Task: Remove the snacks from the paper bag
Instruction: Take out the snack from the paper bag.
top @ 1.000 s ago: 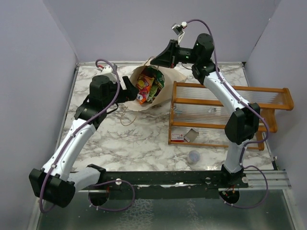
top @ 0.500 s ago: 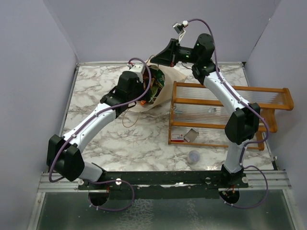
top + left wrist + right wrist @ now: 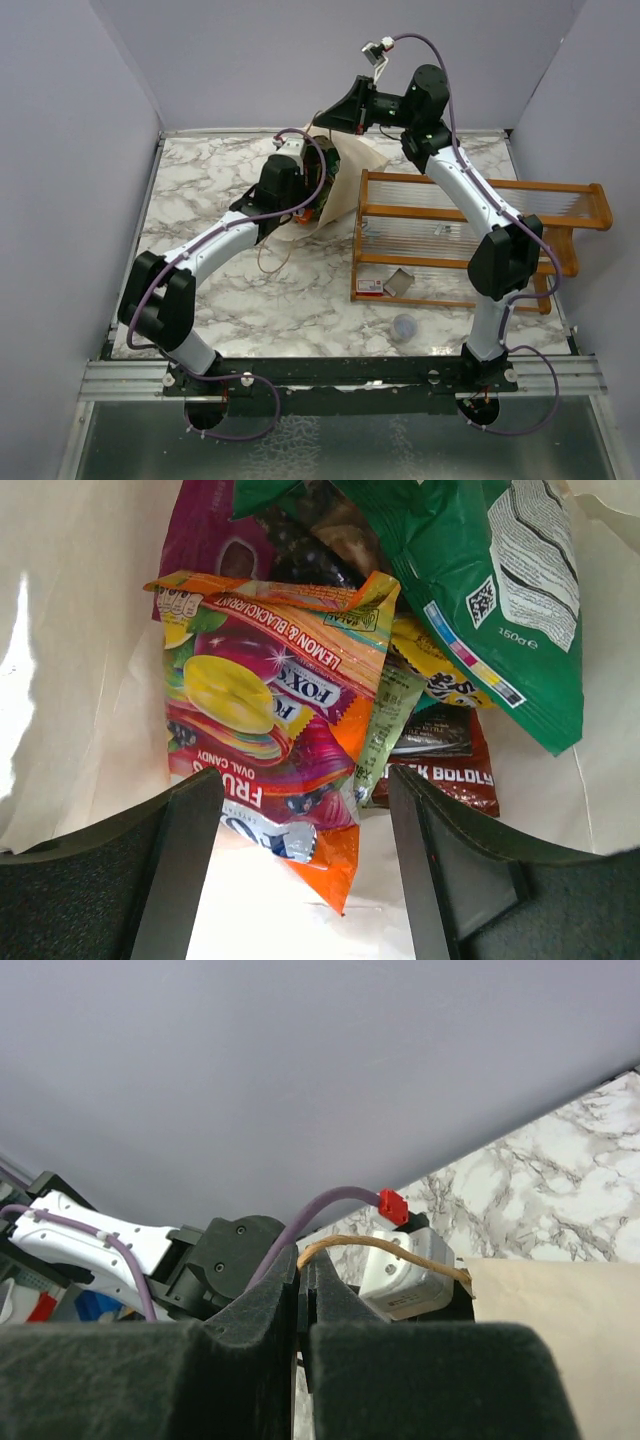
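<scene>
The beige paper bag (image 3: 350, 175) lies at the back of the table with its mouth facing left. My right gripper (image 3: 327, 114) is shut on its string handle (image 3: 385, 1247) and holds the top edge up; the gripper (image 3: 305, 1272) pinches the string. My left gripper (image 3: 305, 180) is open inside the bag mouth. In the left wrist view its fingers (image 3: 180, 870) straddle the lower end of a red-orange-yellow candy packet (image 3: 270, 710), not touching it. Behind it lie a green packet (image 3: 480, 580), a purple-magenta packet (image 3: 205, 540) and a dark brown packet (image 3: 450, 770).
An orange wooden rack with clear ribbed panels (image 3: 470, 235) stands right of the bag. A red-and-white card and a grey box (image 3: 385, 285) lie inside its front section, and a grey round cap (image 3: 404, 326) lies in front of it. The bag's other string handle (image 3: 272, 255) trails on the table.
My left arm has swung right and down, carrying its open gripper from the bag's mouth deeper into the bag. My right gripper has stayed shut on the handle, rising slightly.
</scene>
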Robot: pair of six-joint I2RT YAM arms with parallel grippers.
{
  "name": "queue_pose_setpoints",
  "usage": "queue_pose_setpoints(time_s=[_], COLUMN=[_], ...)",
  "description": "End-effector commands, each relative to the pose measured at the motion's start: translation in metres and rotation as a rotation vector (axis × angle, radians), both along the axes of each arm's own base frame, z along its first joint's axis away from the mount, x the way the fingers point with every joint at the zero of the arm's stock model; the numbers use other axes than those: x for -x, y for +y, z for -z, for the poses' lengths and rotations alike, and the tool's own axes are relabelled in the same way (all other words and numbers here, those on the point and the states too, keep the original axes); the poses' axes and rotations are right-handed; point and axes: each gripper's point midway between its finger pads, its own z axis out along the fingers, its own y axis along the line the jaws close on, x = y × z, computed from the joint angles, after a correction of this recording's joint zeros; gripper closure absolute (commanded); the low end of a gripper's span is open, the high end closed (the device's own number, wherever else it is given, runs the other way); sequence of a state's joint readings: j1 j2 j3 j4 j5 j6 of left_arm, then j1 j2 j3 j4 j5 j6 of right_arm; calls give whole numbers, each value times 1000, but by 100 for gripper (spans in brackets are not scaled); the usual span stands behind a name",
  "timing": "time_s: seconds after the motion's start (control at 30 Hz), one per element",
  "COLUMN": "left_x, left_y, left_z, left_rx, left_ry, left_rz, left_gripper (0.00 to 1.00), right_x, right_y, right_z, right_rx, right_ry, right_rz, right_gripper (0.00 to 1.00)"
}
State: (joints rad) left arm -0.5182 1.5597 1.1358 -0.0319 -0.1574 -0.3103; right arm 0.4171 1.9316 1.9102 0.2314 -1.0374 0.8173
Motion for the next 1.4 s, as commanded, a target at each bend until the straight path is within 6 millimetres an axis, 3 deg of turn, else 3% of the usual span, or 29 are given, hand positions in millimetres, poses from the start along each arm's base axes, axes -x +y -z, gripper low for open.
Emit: queue_pose_setpoints(time_s=[0.0,0.17,0.37,0.43,0.53,0.63,0.67,0.77,1.0,1.17,1.37], left_x=[-15,-23,-31,-32,-32,-28,-26,-18,12,50,91], left_y=[-4,-5,9,13,17,15,13,9,17,19,44], left_z=[2,21,35,44,45,34,32,6,-40,-72,-104], left_rx=[13,-25,-97,-130,-148,-124,-115,-70,-3,61,33], left_ry=[-48,-28,-2,24,37,37,43,23,-4,-18,-38], left_rz=[-13,-21,-92,-112,-128,-123,-108,-81,-58,23,46], left_gripper=[31,31,32,36,53,69,78,93,94,94,96], right_x=[10,10,11,12,12,11,10,9,4,-1,-8], right_y=[-4,-4,-6,-7,-8,-11,-12,-16,-23,-25,-27], right_z=[-27,-27,-28,-27,-27,-25,-23,-23,-22,-18,-10], right_rx=[-47,-51,-52,-53,-53,-49,-48,-45,-39,-34,-18], right_ry=[-64,-60,-62,-62,-63,-61,-58,-57,-63,-62,-49], right_rz=[-22,-27,-23,-23,-20,-14,-7,4,31,49,60], right_gripper=[99,99,99,99,99,99,99,99,99,98,99])
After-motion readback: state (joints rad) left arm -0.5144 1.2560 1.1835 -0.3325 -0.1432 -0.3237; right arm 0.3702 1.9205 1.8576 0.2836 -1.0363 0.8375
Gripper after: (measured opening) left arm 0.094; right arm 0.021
